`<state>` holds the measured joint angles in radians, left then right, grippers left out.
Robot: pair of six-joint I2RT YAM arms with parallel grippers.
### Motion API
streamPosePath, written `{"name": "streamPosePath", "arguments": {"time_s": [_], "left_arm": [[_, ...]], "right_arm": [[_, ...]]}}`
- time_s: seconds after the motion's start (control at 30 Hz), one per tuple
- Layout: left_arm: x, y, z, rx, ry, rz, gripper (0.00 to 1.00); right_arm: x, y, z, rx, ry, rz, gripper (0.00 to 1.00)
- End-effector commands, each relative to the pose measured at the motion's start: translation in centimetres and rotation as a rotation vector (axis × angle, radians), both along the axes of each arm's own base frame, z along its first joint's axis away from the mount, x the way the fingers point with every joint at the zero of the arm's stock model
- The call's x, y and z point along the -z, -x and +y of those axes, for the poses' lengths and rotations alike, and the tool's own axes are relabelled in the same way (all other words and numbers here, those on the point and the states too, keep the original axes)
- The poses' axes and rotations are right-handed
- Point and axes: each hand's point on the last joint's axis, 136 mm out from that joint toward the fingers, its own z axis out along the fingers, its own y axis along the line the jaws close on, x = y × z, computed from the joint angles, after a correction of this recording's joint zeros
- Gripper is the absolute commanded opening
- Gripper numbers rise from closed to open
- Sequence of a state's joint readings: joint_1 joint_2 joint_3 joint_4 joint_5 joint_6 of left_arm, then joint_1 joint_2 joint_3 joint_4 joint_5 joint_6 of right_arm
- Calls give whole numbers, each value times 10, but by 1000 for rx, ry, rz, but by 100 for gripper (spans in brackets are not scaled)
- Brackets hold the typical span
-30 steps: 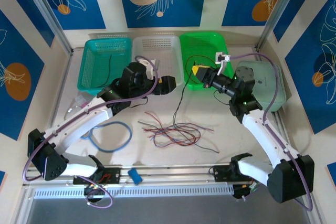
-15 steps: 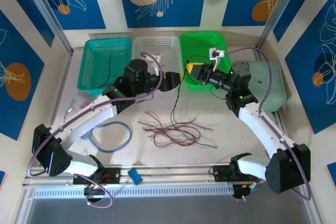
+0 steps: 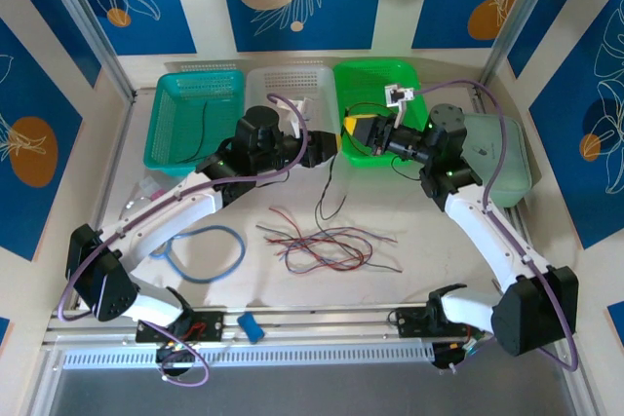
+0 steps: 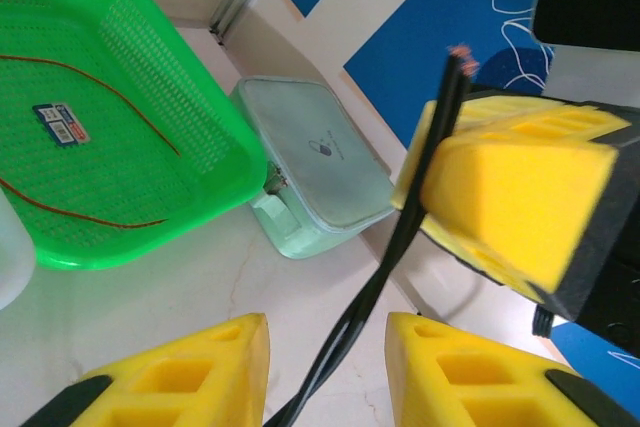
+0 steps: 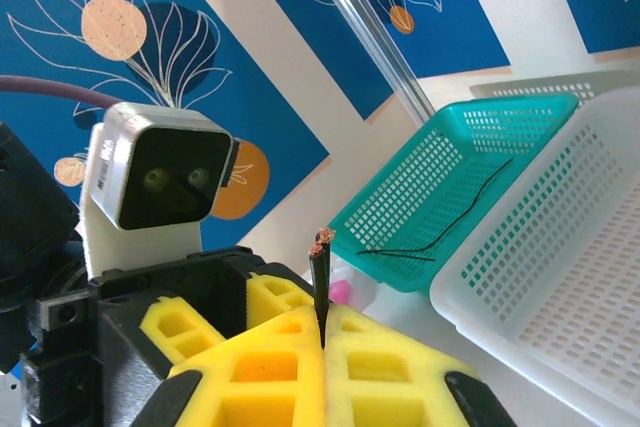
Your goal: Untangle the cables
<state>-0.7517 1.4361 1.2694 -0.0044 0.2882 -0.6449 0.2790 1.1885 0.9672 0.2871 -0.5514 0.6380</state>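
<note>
Bright, even light cast soft shadows; the left pincer point(image 4: 328, 352) looked blurred at six o'clock in its wrist view.

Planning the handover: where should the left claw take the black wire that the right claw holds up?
Take the black wire on the straight stretch just below the right claw, from the left, with the left claw astride it. There it hangs alone; lower it curls toward the wire pile.
</note>
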Motion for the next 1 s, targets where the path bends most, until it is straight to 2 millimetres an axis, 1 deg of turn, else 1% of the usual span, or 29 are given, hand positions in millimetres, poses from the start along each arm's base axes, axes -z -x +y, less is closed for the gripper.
{"name": "streamPosePath", "arguments": {"time_s": [0.0,0.07,0.2,0.3,0.47,0.57,0.67,0.8,0.9,0.93,0.97], "left_arm": [[-26,2,-2,26,51,-62,36],[-28,2,-3,29,57,-68,35],[-32,1,-2,23,62,-76,24],[-29,1,-3,26,56,-75,23],[-31,3,-4,37,55,-86,21],[-31,2,-2,31,38,-94,18],[-30,3,-1,32,36,-97,18],[-32,5,-2,43,48,-102,23],[-34,6,-4,57,55,-109,24],[-35,6,-4,57,57,-113,22],[-35,6,-4,58,55,-113,18]], "right_arm": [[-8,1,2,-27,5,-15,0],[-9,2,3,-40,-7,-17,0],[-10,4,5,-61,-11,-6,0],[-12,6,6,-70,-11,-11,0],[-14,12,9,-108,-14,-4,0],[-14,13,10,-119,-14,-2,0],[-13,12,10,-124,-12,3,0],[-12,11,11,-134,-16,11,0],[-13,10,12,-137,-15,12,0],[-12,10,12,-138,-15,14,0],[-12,9,12,-139,-15,16,0]]}}
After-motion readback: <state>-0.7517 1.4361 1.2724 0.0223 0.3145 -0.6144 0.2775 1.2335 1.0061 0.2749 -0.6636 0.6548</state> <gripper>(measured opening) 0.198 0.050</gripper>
